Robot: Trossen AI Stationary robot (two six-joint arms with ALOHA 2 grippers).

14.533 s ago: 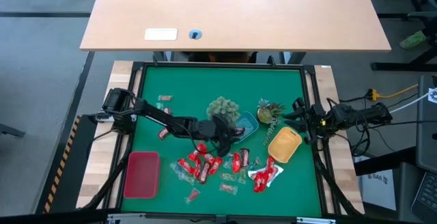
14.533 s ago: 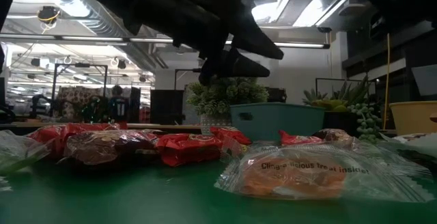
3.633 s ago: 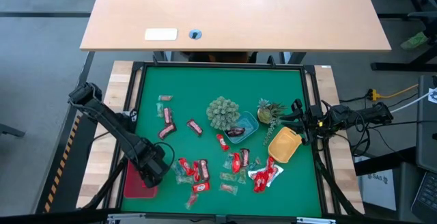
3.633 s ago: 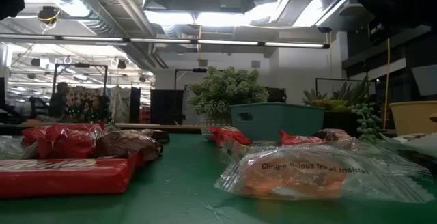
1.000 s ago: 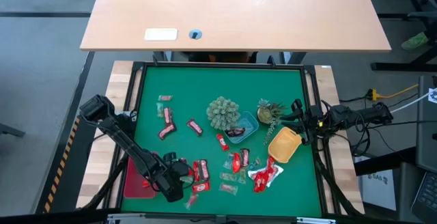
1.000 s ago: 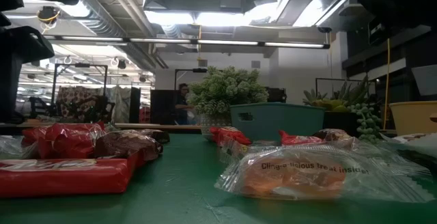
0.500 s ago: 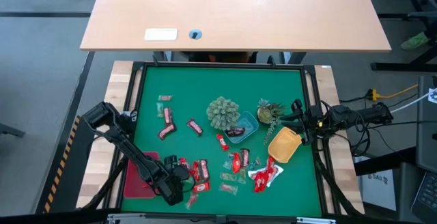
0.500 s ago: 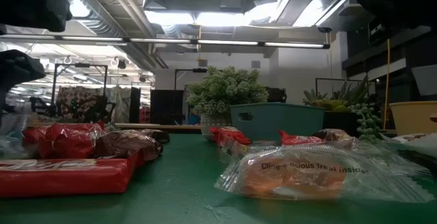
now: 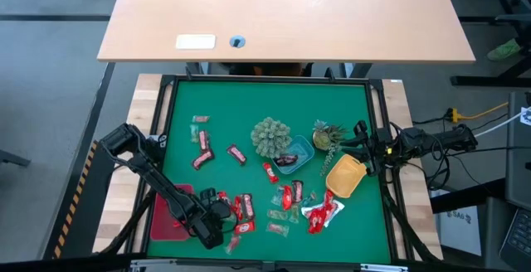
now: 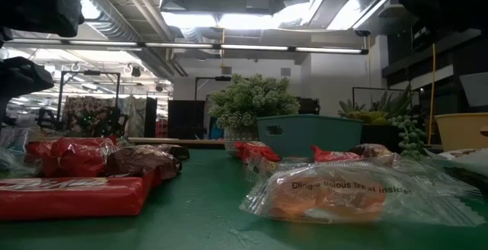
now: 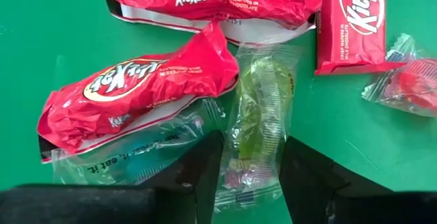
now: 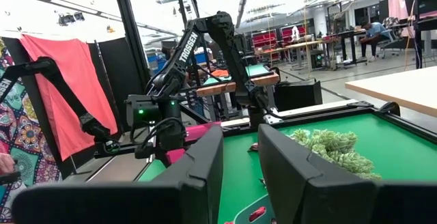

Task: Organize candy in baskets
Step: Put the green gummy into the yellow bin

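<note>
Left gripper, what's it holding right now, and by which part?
The left gripper has its fingers either side of one end of a clear-wrapped green candy; whether they grip it cannot be told.

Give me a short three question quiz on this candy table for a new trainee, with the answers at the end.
1. True or false: the right gripper holds a candy.
2. Between the fingers of the left gripper lies: A a brown candy, B a greenish candy in clear wrap, C a red KitKat.
3. Fill in: the basket nearest the left gripper is the ___ one.
Key: 1 false, it is open and empty; 2 B; 3 red, the red basket.
</note>
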